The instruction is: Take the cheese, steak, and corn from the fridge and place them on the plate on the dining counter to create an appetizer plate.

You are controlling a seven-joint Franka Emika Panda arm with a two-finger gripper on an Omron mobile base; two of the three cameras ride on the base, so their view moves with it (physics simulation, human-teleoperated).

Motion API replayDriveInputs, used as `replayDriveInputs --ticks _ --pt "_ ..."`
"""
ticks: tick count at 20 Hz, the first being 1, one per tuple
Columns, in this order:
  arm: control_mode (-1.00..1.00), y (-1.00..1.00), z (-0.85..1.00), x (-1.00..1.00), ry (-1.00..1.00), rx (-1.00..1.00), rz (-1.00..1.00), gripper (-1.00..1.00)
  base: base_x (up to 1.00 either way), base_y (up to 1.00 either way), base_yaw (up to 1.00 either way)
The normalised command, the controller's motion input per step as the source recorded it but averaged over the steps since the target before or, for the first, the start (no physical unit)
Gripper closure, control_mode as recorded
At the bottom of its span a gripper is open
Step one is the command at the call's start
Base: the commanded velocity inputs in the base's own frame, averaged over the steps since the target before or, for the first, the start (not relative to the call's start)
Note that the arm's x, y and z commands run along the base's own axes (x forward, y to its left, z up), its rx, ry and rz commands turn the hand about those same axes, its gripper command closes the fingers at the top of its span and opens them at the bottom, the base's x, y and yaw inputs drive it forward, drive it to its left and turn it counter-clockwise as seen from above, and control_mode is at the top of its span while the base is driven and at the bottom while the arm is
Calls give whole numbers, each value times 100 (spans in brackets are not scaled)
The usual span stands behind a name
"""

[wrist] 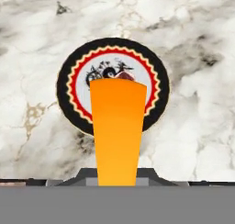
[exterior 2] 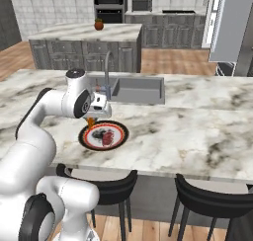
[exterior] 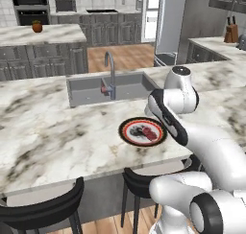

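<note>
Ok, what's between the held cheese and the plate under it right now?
Nothing solid: the right base view shows open air between the cheese, clamped in the pincer, and the plate. The steak already lies on the plate.

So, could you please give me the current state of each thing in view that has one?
gripper: shut on the cheese, above the plate
cheese: held, off the plate
steak: lying on the plate
plate: flat on the dining counter
tap: no water visible

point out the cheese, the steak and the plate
cheese [wrist: 117,126], hand view, middle of the orange face
steak [exterior: 147,133], left base view, centre of the red slab
plate [exterior 2: 120,131], right base view, dark rim at right
</note>
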Motion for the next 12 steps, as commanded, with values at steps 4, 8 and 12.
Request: replayDriveInputs --ticks 4,8,12 --pt "-100 -26 -42 54 11 0 7 100 0 0 0" --pt "-100 -24 -40 60 12 0 11 100 0 0 0" --pt "-100 -24 -42 64 12 0 12 100 0 0 0"
